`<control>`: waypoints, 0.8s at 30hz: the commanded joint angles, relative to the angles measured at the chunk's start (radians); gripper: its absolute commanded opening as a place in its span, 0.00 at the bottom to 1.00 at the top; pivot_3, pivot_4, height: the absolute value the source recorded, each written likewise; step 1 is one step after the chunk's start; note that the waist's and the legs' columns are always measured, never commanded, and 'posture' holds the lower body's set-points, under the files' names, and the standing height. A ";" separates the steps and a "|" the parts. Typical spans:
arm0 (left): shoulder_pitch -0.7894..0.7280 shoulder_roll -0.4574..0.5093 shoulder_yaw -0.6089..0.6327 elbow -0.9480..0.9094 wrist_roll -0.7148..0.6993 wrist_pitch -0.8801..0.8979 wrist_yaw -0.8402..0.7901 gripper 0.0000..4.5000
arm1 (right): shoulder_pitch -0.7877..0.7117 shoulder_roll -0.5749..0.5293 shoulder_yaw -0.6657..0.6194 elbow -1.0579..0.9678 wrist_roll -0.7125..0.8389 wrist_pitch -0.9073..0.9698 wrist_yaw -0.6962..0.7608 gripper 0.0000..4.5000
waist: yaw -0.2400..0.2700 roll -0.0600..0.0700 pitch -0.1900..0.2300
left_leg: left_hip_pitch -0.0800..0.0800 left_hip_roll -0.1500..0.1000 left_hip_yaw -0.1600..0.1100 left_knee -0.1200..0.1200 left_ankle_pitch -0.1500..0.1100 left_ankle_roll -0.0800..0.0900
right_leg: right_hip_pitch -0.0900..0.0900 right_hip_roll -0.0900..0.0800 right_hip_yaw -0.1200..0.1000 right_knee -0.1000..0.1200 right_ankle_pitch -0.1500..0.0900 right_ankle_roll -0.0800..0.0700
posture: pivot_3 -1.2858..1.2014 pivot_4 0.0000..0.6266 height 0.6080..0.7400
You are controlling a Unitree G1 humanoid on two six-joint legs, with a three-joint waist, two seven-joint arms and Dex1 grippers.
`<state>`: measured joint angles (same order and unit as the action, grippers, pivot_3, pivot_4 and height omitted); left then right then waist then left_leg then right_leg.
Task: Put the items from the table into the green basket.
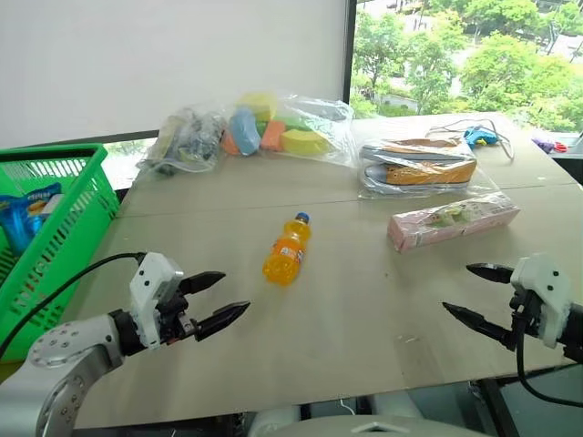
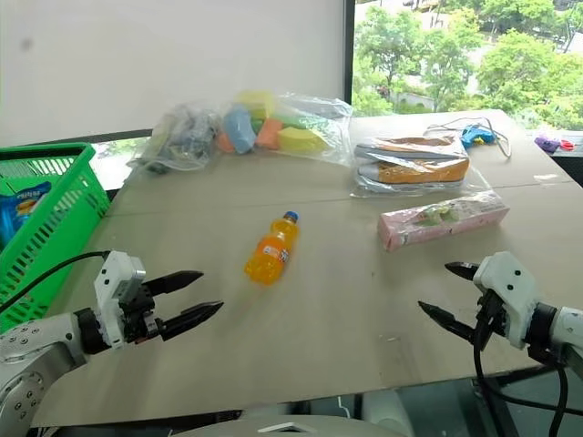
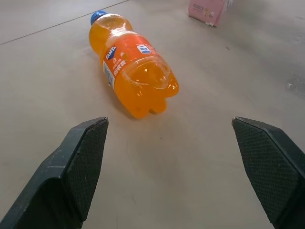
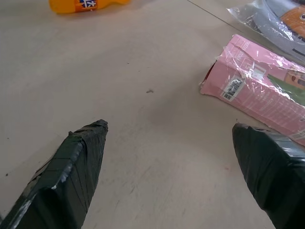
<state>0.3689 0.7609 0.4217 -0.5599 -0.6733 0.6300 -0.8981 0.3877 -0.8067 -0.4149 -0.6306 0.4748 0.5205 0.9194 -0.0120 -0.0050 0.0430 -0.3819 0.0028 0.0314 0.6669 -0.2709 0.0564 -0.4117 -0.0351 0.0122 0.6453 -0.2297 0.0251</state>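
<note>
From the head camera, the orange plastic drink bottle with a blue cap point(image 1: 287, 249) lies on its side mid-way across the light-tan board table point(image 1: 346, 319), the bright green lattice basket point(image 1: 55, 228) standing off the table's left edge; the left gripper point(image 1: 217, 299) and right gripper point(image 1: 474, 293) hover with jaws wide apart, holding nothing. In the left wrist view the bottle's base faces the jaws, so advancing and straddling its middle looks best. In the right wrist view the long pink carton point(image 4: 259, 93) lies near that gripper
</note>
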 commanded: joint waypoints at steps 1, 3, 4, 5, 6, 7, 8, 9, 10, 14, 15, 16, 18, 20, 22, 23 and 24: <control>-0.092 -0.014 -0.010 -0.033 -0.070 0.053 0.070 0.96 | -0.043 -0.008 -0.006 0.004 0.003 -0.038 0.005 1.00 | 0.000 0.000 0.000 | 0.000 0.000 0.000 0.000 0.000 0.000 | 0.000 0.000 0.000 0.000 0.000 0.000 | 0.50 0.01 1.00; -0.230 -0.063 -0.041 -0.043 -0.124 0.141 0.218 0.96 | -0.104 0.006 0.033 0.013 0.021 -0.039 -0.008 1.00 | 0.007 -0.001 0.001 | 0.000 0.000 0.000 0.000 0.000 0.000 | 0.001 0.000 0.000 -0.001 -0.001 0.002 | 0.50 0.01 1.00; -0.285 -0.076 -0.057 -0.045 -0.119 0.192 0.290 0.96 | -0.126 0.010 0.046 0.010 0.026 -0.034 -0.016 1.00 | 0.011 -0.002 0.001 | -0.001 0.000 0.000 0.003 0.000 0.000 | 0.001 0.000 -0.001 -0.001 -0.002 0.004 | 0.50 0.01 1.00; -0.323 -0.076 -0.075 -0.048 -0.104 0.244 0.347 0.96 | -0.141 0.011 0.054 0.001 0.034 -0.027 -0.018 1.00 | 0.010 -0.002 0.001 | 0.001 0.000 0.000 0.003 0.000 0.000 | 0.003 0.000 -0.001 -0.001 -0.001 0.005 | 0.50 0.00 1.00; -0.361 -0.080 -0.094 -0.051 -0.095 0.296 0.404 0.96 | -0.153 0.008 0.063 -0.016 0.052 -0.016 -0.014 1.00 | 0.009 -0.003 -0.001 | 0.002 0.000 0.000 0.003 0.000 0.000 | 0.004 0.001 0.000 -0.001 -0.001 0.005 | 0.50 0.00 1.00; -0.400 -0.090 -0.108 -0.058 -0.093 0.348 0.466 0.96 | -0.164 0.003 0.070 -0.035 0.075 -0.005 -0.006 1.00 | 0.007 -0.003 -0.001 | 0.004 0.000 0.001 0.003 0.000 0.000 | 0.006 0.001 0.001 -0.001 -0.001 0.005 | 0.50 0.00 1.00; -0.435 -0.103 -0.114 -0.063 -0.104 0.399 0.520 0.96 | -0.172 -0.001 0.075 -0.052 0.094 0.004 -0.002 1.00 | 0.005 -0.004 -0.001 | 0.005 0.000 0.001 0.003 0.000 0.000 | 0.007 0.002 0.001 -0.001 -0.001 0.005 | 0.50 0.00 1.00; -0.475 -0.116 -0.117 -0.065 -0.121 0.463 0.573 0.96 | -0.182 -0.006 0.081 -0.068 0.108 0.013 -0.004 1.00 | 0.001 -0.004 -0.001 | 0.005 0.000 0.001 0.003 0.000 0.000 | 0.008 0.003 0.001 -0.001 -0.001 0.006 | 0.50 0.00 1.00; -0.550 -0.135 -0.116 -0.036 -0.161 0.610 0.616 0.96 | -0.200 -0.015 0.095 -0.089 0.117 0.020 -0.006 1.00 | -0.001 -0.004 -0.001 | 0.005 0.000 0.001 0.003 0.000 0.000 | 0.007 0.004 0.001 -0.001 0.001 0.009 | 0.50 0.00 1.00; -0.791 -0.268 -0.103 0.089 -0.177 0.965 0.722 0.96 | -0.293 -0.039 0.134 -0.145 0.164 0.080 -0.045 1.00 | 0.000 -0.005 -0.001 | 0.003 0.000 0.000 0.003 0.000 0.000 | 0.006 0.009 0.001 0.000 0.002 0.010 | 0.50 0.00 1.00; -0.823 -0.308 -0.099 0.109 -0.168 0.980 0.743 0.96 | -0.314 -0.044 0.150 -0.150 0.150 0.087 -0.061 1.00 | 0.000 -0.007 -0.002 | 0.003 0.000 0.000 0.003 0.000 0.000 | 0.006 0.009 0.001 0.000 0.002 0.010 | 0.49 0.01 1.00; -0.848 -0.334 -0.115 0.136 -0.150 0.984 0.766 0.96 | -0.330 -0.059 0.176 -0.159 0.135 0.086 -0.057 1.00 | -0.002 -0.008 -0.003 | 0.003 0.000 0.000 0.003 0.000 0.000 | 0.006 0.009 0.001 0.000 0.002 0.010 | 0.49 0.01 1.00; -0.865 -0.372 -0.169 0.193 -0.125 0.984 0.797 0.96 | -0.347 -0.081 0.214 -0.187 0.138 0.093 -0.043 1.00 | -0.007 -0.009 -0.003 | 0.003 0.000 0.000 0.003 0.000 0.000 | 0.006 0.009 0.003 0.000 0.004 0.006 | 0.48 0.01 1.00; -0.858 -0.371 -0.257 0.240 -0.066 0.983 0.819 0.96 | -0.367 -0.083 0.226 -0.198 0.169 0.109 -0.050 1.00 | -0.007 -0.009 -0.003 | 0.002 0.000 0.000 0.002 0.000 0.000 | 0.004 0.009 0.004 -0.001 0.004 0.005 | 0.48 0.01 1.00; -0.852 -0.370 -0.294 0.271 -0.022 0.983 0.828 0.96 | -0.379 -0.085 0.236 -0.202 0.170 0.106 -0.051 1.00 | -0.008 -0.008 -0.003 | 0.002 0.000 0.000 0.002 0.000 0.000 | 0.003 0.010 0.004 -0.001 0.004 0.005 | 0.47 0.01 1.00; -0.849 -0.349 -0.341 0.282 -0.008 0.969 0.810 0.96 | -0.383 -0.084 0.230 -0.207 0.193 0.114 -0.051 1.00 | -0.008 -0.009 -0.003 | 0.002 0.000 0.000 0.002 0.000 0.000 | 0.003 0.009 0.004 -0.001 0.004 0.005 | 0.47 0.01 1.00; -0.847 -0.337 -0.370 0.295 0.005 0.956 0.800 0.96 | -0.388 -0.083 0.224 -0.211 0.212 0.120 -0.050 1.00 | -0.008 -0.009 -0.003 | 0.002 0.000 0.001 0.002 0.000 0.000 | 0.003 0.009 0.004 -0.001 0.004 0.004 | 0.46 0.01 1.00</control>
<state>-0.4711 0.3918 0.1094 -0.2802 -0.7087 1.6094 -0.0861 0.0189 -0.8818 -0.1696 -0.8085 0.6416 0.6306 0.8734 -0.0201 -0.0138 0.0403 -0.3802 0.0023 0.0320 0.6690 -0.2710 0.0563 -0.4086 -0.0258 0.0164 0.6448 -0.2258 0.0296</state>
